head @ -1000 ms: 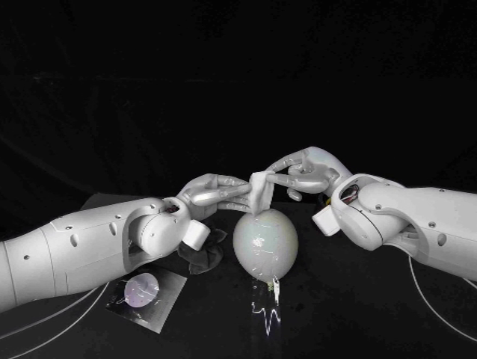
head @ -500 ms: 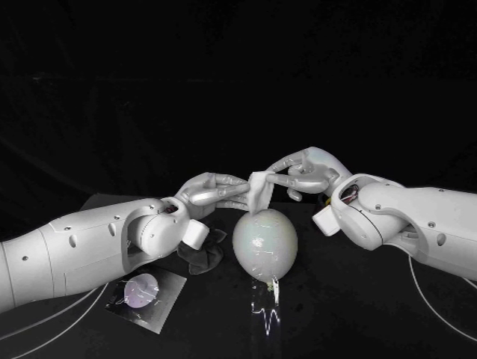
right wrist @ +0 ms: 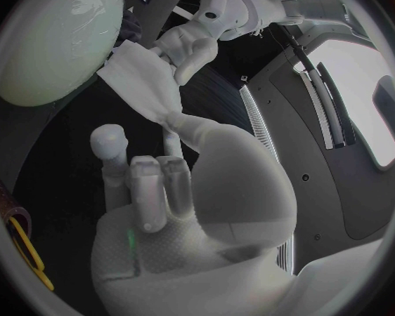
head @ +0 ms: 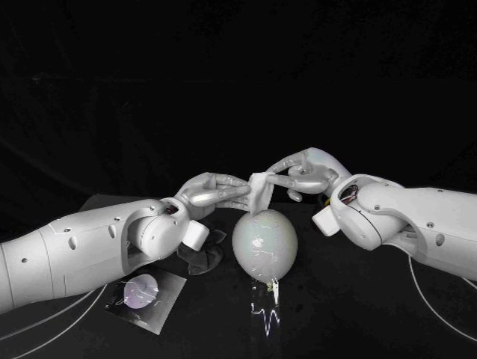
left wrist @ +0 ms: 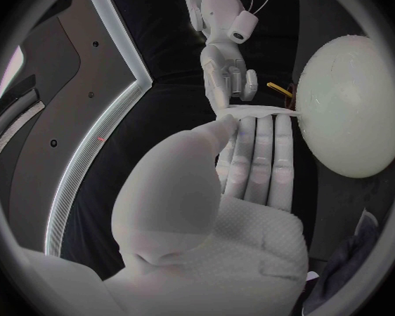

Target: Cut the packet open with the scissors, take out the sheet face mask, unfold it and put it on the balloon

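Your left robot hand (head: 211, 193) and right robot hand (head: 303, 173) both pinch bunched sheet mask (head: 261, 191), hanging over balloon (head: 265, 243) on tabletop (head: 346, 299).

- Head view: looks down on the table (head: 346, 299).
- Wrist views: close behind left hand (left wrist: 224, 189) and right hand (right wrist: 189, 182) (fisheye); all three share the balloon (head: 265, 245).
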Robot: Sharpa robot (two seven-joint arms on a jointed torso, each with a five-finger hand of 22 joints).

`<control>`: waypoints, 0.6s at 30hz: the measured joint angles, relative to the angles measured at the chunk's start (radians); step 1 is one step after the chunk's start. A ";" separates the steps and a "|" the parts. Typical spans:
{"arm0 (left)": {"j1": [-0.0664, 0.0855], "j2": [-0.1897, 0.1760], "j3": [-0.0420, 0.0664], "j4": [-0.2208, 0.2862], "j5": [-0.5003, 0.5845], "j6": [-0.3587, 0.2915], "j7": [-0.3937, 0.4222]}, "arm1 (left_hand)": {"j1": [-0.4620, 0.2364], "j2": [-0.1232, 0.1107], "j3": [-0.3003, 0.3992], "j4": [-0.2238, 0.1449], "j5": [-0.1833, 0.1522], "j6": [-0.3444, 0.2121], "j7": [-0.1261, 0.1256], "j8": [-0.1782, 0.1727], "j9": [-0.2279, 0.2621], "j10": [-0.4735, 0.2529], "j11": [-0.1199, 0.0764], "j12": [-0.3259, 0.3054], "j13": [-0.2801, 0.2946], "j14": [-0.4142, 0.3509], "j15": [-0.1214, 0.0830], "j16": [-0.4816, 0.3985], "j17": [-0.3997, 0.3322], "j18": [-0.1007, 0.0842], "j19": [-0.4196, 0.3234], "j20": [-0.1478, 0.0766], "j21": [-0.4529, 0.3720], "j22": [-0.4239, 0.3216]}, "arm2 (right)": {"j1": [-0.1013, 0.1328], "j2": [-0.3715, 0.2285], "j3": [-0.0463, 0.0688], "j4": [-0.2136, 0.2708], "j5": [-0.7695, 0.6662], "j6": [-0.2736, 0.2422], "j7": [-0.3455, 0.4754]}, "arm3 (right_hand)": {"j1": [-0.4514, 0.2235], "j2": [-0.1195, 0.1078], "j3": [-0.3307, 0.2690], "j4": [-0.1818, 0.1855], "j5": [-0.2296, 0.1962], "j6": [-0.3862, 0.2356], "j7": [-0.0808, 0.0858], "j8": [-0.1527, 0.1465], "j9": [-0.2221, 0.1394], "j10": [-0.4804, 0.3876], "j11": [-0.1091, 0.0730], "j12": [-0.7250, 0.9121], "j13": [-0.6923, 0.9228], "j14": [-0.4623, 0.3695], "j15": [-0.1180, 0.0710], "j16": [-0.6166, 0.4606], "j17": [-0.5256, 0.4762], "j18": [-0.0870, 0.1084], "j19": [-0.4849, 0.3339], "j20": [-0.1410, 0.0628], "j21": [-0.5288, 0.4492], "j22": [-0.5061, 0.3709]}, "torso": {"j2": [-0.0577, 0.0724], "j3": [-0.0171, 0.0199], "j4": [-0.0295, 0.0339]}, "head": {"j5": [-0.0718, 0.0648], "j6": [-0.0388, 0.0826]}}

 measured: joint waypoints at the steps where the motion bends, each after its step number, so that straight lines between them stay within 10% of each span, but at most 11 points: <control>1: 0.000 0.000 0.000 0.000 -0.001 -0.001 0.000 | 0.000 0.000 0.001 -0.001 -0.001 0.000 0.000 0.000 0.000 0.000 0.000 -0.001 0.000 0.000 0.000 0.000 0.000 0.000 -0.002 0.001 0.000 0.001 | 0.000 0.000 0.000 0.000 -0.001 -0.001 -0.002 | 0.000 0.000 0.000 0.000 0.000 0.000 0.000 0.000 0.000 0.000 0.000 0.000 0.000 0.000 0.000 0.000 0.000 0.000 0.000 0.000 0.000 0.000 | 0.000 0.0000 0.0000 | 0.000 0.000; 18: 0.000 0.000 0.000 0.004 -0.016 -0.017 0.009 | -0.007 -0.004 0.015 -0.037 -0.001 0.000 0.000 0.001 0.000 0.000 0.000 -0.004 0.000 0.003 -0.003 -0.016 0.007 -0.001 -0.047 -0.007 0.062 0.040 | 0.000 0.002 0.000 0.000 -0.009 -0.013 -0.021 | 0.004 0.004 -0.001 -0.001 0.000 0.001 -0.001 0.000 0.000 0.000 0.000 0.000 -0.001 0.000 0.000 -0.001 -0.001 -0.001 0.000 0.000 0.000 0.000 | 0.000 0.0000 0.0000 | -0.002 0.001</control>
